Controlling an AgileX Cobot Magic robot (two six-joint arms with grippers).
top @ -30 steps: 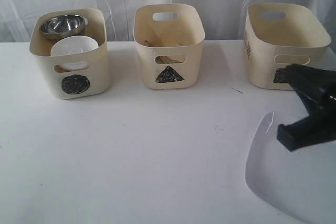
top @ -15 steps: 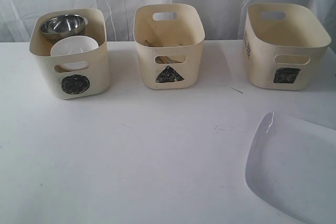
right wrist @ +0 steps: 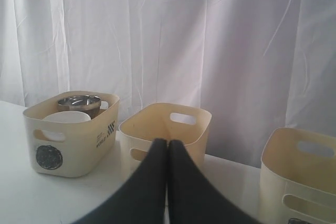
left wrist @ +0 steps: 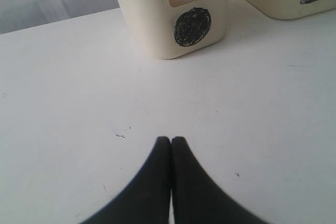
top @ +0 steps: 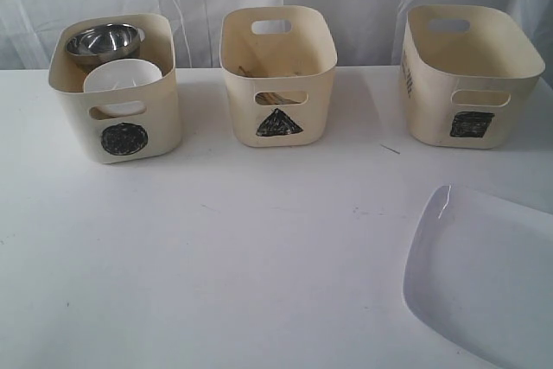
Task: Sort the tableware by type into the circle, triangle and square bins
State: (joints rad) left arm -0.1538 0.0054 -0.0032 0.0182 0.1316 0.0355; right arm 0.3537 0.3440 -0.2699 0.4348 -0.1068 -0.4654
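Left claw [left wrist: 171, 140]: I read its two fingers as pressed flat together with nothing between them. The tips are well above the bare table [left wrist: 73, 87], and they do not touch it.
Right claw [right wrist: 167, 141]: closed the same way and carrying nothing, pointing toward the row of bins and the curtain [right wrist: 210, 35].
Circle bin [left wrist: 176, 14]: ahead of my left claw and well apart from it. From my right claw it sits ahead and off to one side.
Steel bowl [top: 104, 41]: inside the circle bin, at the side farther from the left claw.
Small white bowl [top: 123, 75]: in the same bin, on the nearer side, just beside the steel bowl.
Triangle bin [right wrist: 167, 129]: straight ahead of my right claw, past its tips.
Wooden chopsticks [top: 276, 97]: inside the triangle bin, showing through its handle cut-out.
Square bin [right wrist: 299, 174]: ahead of my right claw, on the side opposite the circle bin.
Plate [top: 484, 274]: flat on the table, in front of the square bin and apart from it. I cannot place it against either claw.
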